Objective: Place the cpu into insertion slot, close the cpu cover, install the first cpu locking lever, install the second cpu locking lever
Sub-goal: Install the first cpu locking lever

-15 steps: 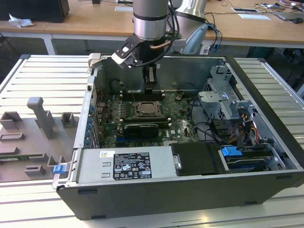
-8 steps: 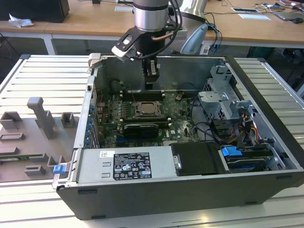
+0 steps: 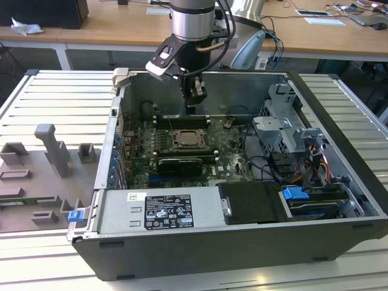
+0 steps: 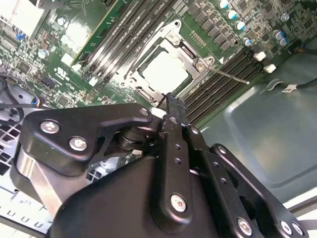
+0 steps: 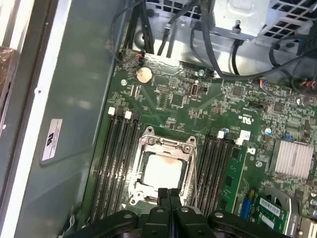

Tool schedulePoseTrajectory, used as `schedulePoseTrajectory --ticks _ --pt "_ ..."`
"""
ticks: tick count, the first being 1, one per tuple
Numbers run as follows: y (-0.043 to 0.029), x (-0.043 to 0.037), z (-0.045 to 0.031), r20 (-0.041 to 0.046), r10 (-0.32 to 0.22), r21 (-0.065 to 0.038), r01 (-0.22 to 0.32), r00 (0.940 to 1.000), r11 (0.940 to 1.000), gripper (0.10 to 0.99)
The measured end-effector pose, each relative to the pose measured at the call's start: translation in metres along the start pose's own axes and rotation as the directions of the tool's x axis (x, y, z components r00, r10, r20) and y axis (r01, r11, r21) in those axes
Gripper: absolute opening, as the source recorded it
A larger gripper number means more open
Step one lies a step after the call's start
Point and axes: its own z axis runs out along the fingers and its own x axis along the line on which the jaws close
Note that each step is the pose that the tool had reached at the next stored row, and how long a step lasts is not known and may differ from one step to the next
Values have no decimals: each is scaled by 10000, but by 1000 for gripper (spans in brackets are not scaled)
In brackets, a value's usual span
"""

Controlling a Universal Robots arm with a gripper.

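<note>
Case [image 3: 182,260] open on table [image 3: 36,267]; power supply [image 3: 160,211] along near edge. Behind it: cpu [image 5: 162,171] seated in slot [image 3: 193,149]. Cover [image 5: 166,147] lies flat over cpu, metal top visible through window. Thin lever [image 4: 230,75] juts out across memory slots [image 4: 218,87]. Pincer [image 5: 169,191] pressed shut, holding nothing, hangs over board near slot's far side in exterior view. Desks [image 3: 315,33] beyond.
</note>
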Motion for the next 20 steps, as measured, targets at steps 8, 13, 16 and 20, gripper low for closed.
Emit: schedulePoseTrajectory --ticks 8,13,16,20 --pt "0 0 0 -38 -1065 -22 1065 9943 9943 106" --pt "0 0 0 -54 -1526 -33 1525 9883 9883 106" --pt "0 0 0 -62 -1778 -39 1778 9840 9841 106" --pt "0 0 0 -70 -2008 -46 2007 9796 9796 106"
